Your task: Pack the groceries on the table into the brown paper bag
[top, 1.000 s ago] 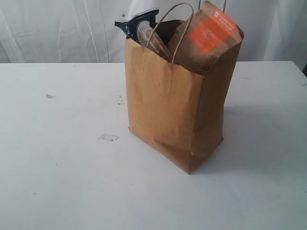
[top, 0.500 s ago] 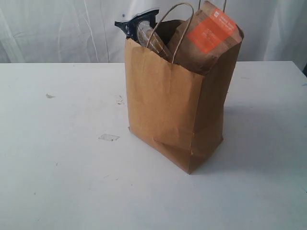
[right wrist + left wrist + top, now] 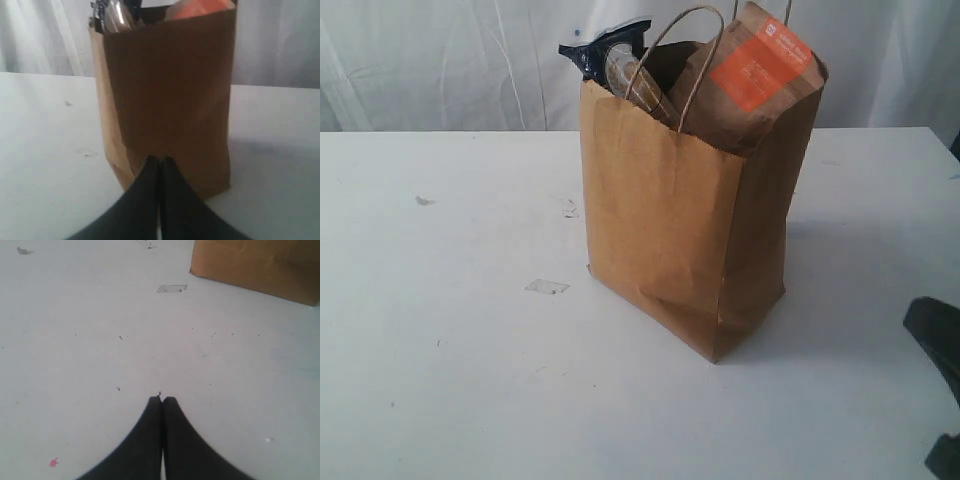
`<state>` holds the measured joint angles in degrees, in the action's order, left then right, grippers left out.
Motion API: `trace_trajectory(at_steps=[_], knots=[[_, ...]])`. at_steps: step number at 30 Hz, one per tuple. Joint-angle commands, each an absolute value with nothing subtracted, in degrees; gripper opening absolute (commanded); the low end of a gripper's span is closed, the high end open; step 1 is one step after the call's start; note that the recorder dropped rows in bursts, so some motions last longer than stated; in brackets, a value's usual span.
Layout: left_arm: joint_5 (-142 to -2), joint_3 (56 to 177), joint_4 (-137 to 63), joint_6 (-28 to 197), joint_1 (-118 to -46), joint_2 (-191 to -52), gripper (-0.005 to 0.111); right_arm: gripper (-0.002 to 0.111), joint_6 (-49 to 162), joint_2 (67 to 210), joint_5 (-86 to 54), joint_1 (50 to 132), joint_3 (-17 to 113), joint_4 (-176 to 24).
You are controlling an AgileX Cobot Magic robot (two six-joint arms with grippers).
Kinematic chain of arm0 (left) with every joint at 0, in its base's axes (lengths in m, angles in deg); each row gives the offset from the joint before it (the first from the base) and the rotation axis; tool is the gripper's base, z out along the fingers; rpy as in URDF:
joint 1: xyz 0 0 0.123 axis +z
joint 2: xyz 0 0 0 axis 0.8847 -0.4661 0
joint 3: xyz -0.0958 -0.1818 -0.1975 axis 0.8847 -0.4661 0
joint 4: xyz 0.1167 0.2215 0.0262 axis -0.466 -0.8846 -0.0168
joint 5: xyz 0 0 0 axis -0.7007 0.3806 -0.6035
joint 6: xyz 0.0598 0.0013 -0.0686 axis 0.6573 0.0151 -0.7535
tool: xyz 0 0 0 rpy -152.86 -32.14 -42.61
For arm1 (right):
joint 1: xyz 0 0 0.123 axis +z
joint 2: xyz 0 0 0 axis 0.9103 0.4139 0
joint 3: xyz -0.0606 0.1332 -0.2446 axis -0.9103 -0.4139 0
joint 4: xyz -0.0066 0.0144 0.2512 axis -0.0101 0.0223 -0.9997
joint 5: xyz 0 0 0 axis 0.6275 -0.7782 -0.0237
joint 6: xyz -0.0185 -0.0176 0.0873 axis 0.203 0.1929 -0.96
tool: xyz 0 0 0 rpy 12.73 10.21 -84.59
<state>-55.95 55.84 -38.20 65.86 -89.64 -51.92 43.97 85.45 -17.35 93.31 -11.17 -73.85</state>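
Note:
The brown paper bag [image 3: 680, 220] stands upright on the white table [image 3: 450, 330]. Out of its top stick a brown orange-labelled pouch [image 3: 760, 75] and the dark end of a long spaghetti packet [image 3: 610, 55]. My right gripper [image 3: 159, 159] is shut and empty, pointing at the bag [image 3: 170, 90] from the table's right; a dark part of that arm [image 3: 935, 340] shows at the exterior view's right edge. In the left wrist view my left gripper [image 3: 162, 399] is shut and empty over bare tabletop, with the bag's bottom corner [image 3: 255, 267] ahead of it.
A small piece of tape [image 3: 547, 287] lies flat on the table left of the bag, seen also as tape [image 3: 172, 288] in the left wrist view. White cloth [image 3: 440, 60] hangs behind the table.
A dark part of the right arm has come into the exterior view at the lower right edge. The bag and its contents have not moved.

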Motion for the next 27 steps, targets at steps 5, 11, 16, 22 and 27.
trace_trajectory(at_steps=[5, 11, 16, 22, 27], knots=[[-55.9, 55.7, -37.8, 65.9, -89.5, -51.6, 0.000, 0.000, 43.7, 75.1, -16.5, 84.1, -16.7, -73.5], [-55.9, 55.7, -37.8, 65.9, -89.5, -51.6, 0.000, 0.000, 45.5, 69.9, -7.2, 77.6, -16.7, -73.5], [-55.9, 55.7, -37.8, 65.9, -89.5, -51.6, 0.000, 0.000, 46.5, 66.9, -1.1, 75.5, -16.7, -73.6], [-55.9, 55.7, -37.8, 65.9, -89.5, -51.6, 0.000, 0.000, 50.0, 66.9, 1.3, 75.5, -16.7, -73.6], [-55.9, 55.7, -37.8, 65.9, -89.5, -51.6, 0.000, 0.000, 49.7, 66.9, 1.6, 75.5, -16.7, -75.6]])
